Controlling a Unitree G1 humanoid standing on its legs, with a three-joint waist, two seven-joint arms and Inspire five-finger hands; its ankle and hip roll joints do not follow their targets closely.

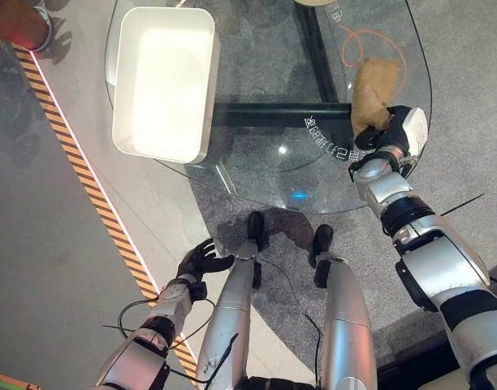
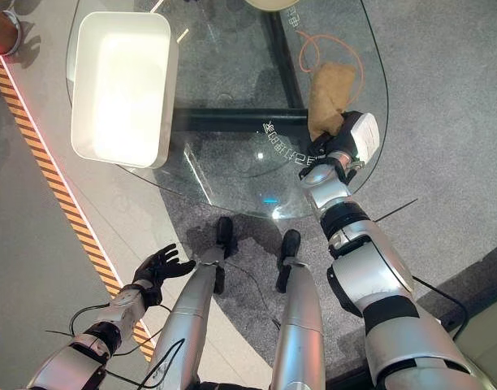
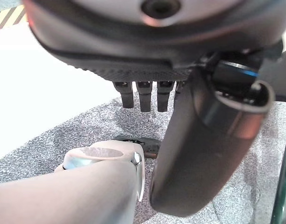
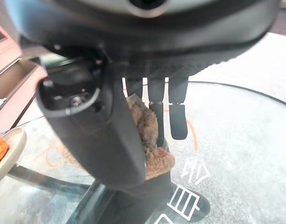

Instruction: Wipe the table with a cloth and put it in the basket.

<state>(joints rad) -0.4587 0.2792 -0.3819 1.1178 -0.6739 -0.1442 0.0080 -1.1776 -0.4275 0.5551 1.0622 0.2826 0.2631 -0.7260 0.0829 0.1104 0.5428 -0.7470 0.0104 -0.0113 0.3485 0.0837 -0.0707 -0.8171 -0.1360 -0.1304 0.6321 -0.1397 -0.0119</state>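
Two stages left, judging by the layout: wiping under way at best, basket drop not yet done. Brown cloth on the glass worktop, well to the right of the white basket, near the worktop's right edge, beside an orange loop drawn on the glass. Right hand at the cloth's near end, fingers curled down onto it and thumb closing under, so gripping the cloth, as seen in the right wrist view. Cloth bunched into a thick, elongated wad, fuzzy and rumpled, not spread flat; poor contact for wiping as it lies. Basket a shallow white rectangular tray, nothing inside, at the worktop's left part, partly overhanging the glass edge. Left hand low, well short of the basket and off the worktop, fingers loosely spread, holding nothing. No telling how much of the glass already wiped.
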